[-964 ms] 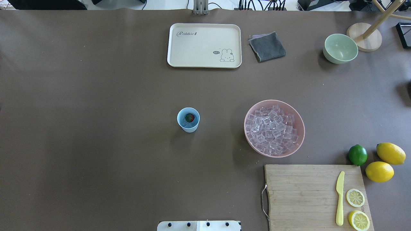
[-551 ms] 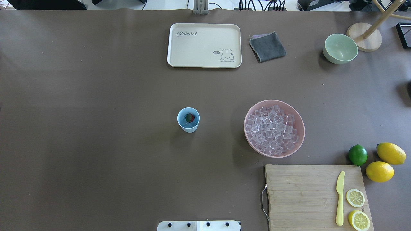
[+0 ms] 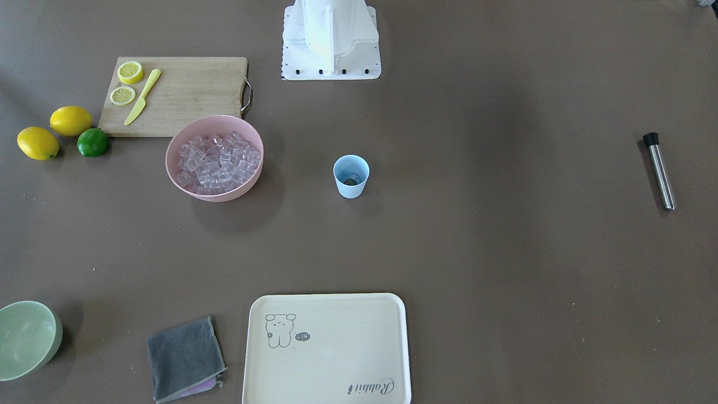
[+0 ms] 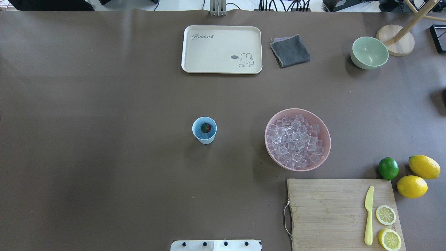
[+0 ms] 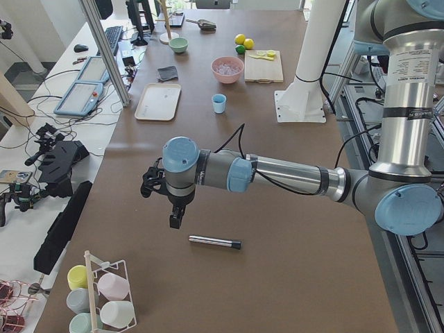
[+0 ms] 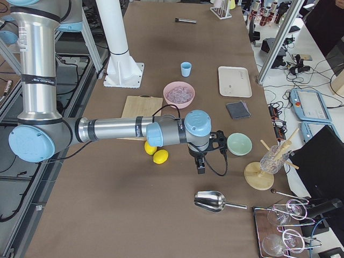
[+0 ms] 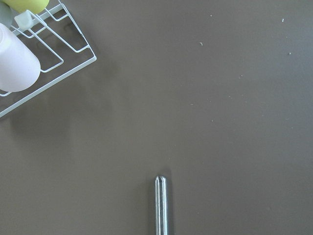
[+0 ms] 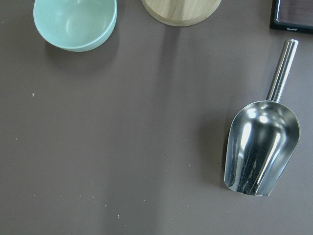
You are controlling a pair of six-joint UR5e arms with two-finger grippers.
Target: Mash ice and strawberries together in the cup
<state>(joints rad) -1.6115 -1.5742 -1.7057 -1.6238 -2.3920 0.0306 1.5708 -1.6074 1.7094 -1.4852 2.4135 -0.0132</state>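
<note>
The light blue cup [image 4: 204, 130] stands upright mid-table, and the red strawberry [image 4: 206, 128] lies inside it; the cup also shows in the front view [image 3: 351, 175]. The ice [image 4: 296, 140] fills a pink bowl [image 4: 268, 139] to the cup's right. A steel rod with a black cap [image 3: 658, 170] lies far off on my left side. My left gripper [image 5: 175, 220] hangs well above and beside that rod [image 5: 215, 242]. My right gripper [image 6: 200, 167] hangs over the table near a steel scoop [image 6: 215, 201]. I cannot tell whether either gripper is open or shut.
A cream tray [image 4: 221, 49], a grey cloth [image 4: 290, 51] and a pale green bowl [image 4: 369, 52] lie at the far side. A cutting board [image 4: 334, 212] holds a yellow knife and lemon slices, with a lime [image 4: 388, 168] and two lemons beside it. A cup rack [image 5: 104, 295] stands near the rod.
</note>
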